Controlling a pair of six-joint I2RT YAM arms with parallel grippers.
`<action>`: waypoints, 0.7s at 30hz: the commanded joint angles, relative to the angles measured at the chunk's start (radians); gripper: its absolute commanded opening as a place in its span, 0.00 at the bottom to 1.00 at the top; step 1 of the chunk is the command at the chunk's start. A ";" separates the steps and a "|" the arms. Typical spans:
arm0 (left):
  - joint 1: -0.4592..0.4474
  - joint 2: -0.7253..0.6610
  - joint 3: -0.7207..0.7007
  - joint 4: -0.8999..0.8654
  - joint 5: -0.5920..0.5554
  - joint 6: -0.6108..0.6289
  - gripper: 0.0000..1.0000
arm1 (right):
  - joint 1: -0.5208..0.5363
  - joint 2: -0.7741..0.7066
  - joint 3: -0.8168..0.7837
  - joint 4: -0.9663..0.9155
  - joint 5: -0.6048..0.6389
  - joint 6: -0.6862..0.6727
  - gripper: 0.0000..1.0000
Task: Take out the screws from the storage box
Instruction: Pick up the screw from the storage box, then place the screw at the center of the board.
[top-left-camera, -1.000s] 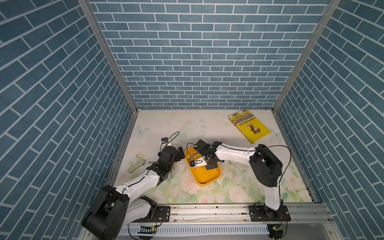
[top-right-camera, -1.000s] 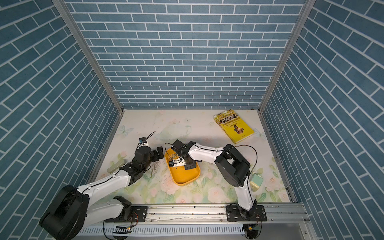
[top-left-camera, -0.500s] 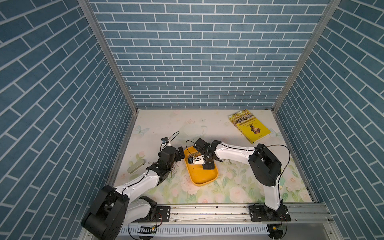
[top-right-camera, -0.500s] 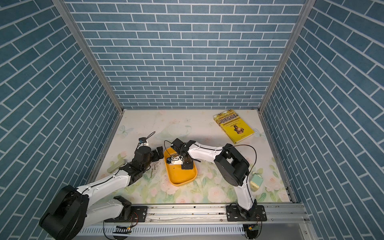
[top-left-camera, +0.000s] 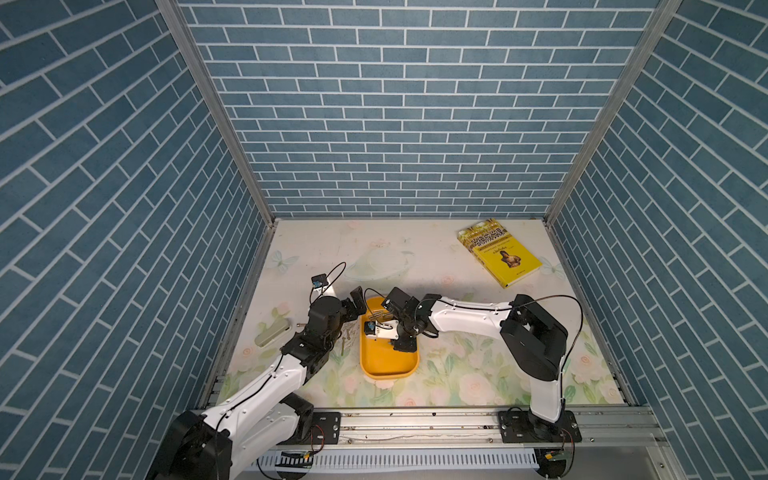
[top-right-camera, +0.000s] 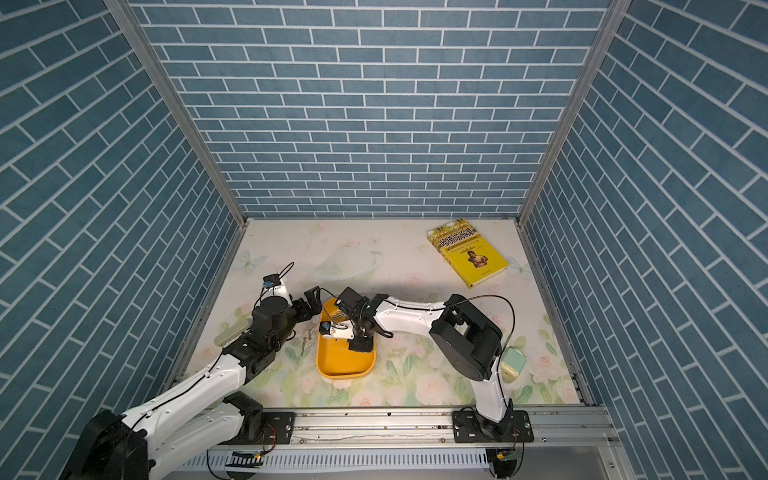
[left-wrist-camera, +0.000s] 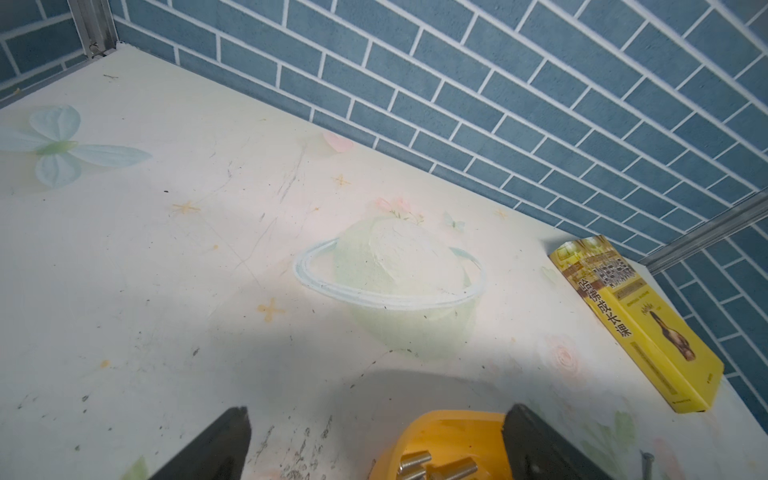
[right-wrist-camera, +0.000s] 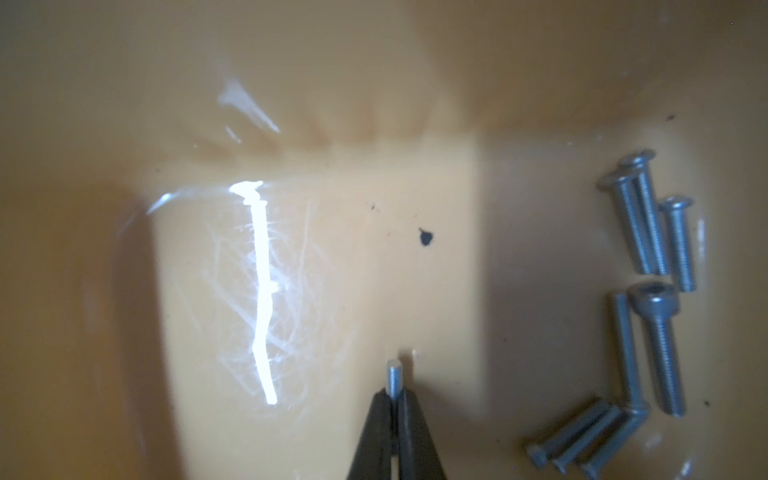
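Right tool (right-wrist-camera: 395, 401) clenched on one screw (right-wrist-camera: 394, 376), low over the box (top-left-camera: 388, 365) floor.
Near half of the box is bare; I judge the pinch at the shank tip suits a straight lift out to the desk (top-left-camera: 457, 374). Several screws (right-wrist-camera: 648, 291) lie bunched at its far end. Left tool (left-wrist-camera: 377, 411) released, jaws wide, hangs just beside that far corner. Book (top-left-camera: 500, 257) far off, well apart.

You see the whole floral table (top-left-camera: 374, 249) steeply from high at the front in both top views. Your left wrist camera looks low toward the blue brick back wall (left-wrist-camera: 498, 83). Your right wrist camera sits close inside the orange-yellow plastic tray (right-wrist-camera: 374, 124), which every view shares.
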 joint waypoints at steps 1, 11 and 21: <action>0.006 -0.021 0.005 -0.036 0.023 -0.018 1.00 | 0.002 -0.065 -0.008 0.148 0.027 0.056 0.00; 0.007 -0.069 0.007 -0.053 0.020 -0.047 1.00 | 0.004 -0.269 -0.125 0.288 0.077 0.058 0.00; 0.003 -0.142 0.043 -0.045 -0.018 -0.068 1.00 | -0.083 -0.551 -0.346 0.411 0.237 0.047 0.00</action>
